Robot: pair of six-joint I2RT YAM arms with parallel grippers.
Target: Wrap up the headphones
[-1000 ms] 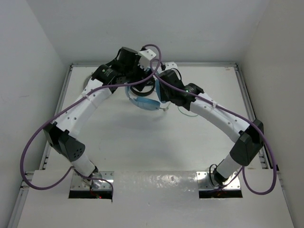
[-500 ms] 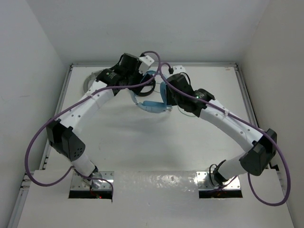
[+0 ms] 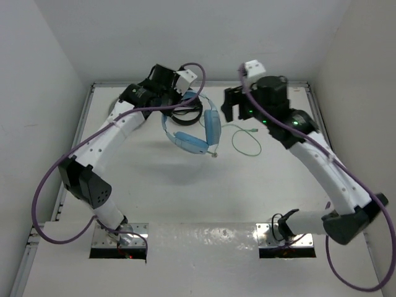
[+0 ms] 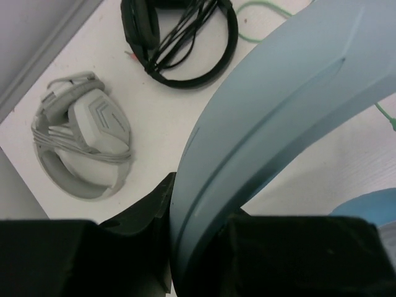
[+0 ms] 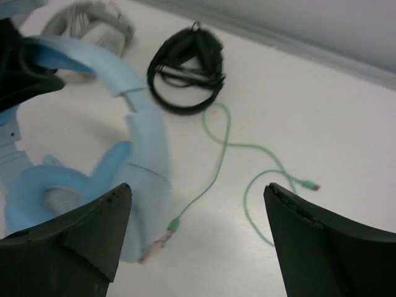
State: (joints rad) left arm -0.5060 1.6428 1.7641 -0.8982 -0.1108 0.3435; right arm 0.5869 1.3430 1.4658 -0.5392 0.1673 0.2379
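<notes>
The left gripper (image 4: 204,241) is clamped on the blue headband of the light blue over-ear headphones (image 3: 190,142), holding them above the back middle of the white table (image 3: 185,204), padded cups hanging down. Their thin pale green cable (image 3: 247,140) trails right in loose loops on the tabletop. The right gripper (image 5: 197,192) hangs raised over those loops, fingers spread wide, gripping nothing. Black headphones (image 4: 185,43) and grey-white headphones (image 4: 93,136) lie near the back-left rim; white walls close three sides.

Far half of your table (image 3: 154,185).
The headphones (image 3: 193,142) hang centre, cable (image 3: 246,142) trailing right; one headset (image 4: 179,46) lies behind them, a second headset (image 4: 83,145) far left.
</notes>
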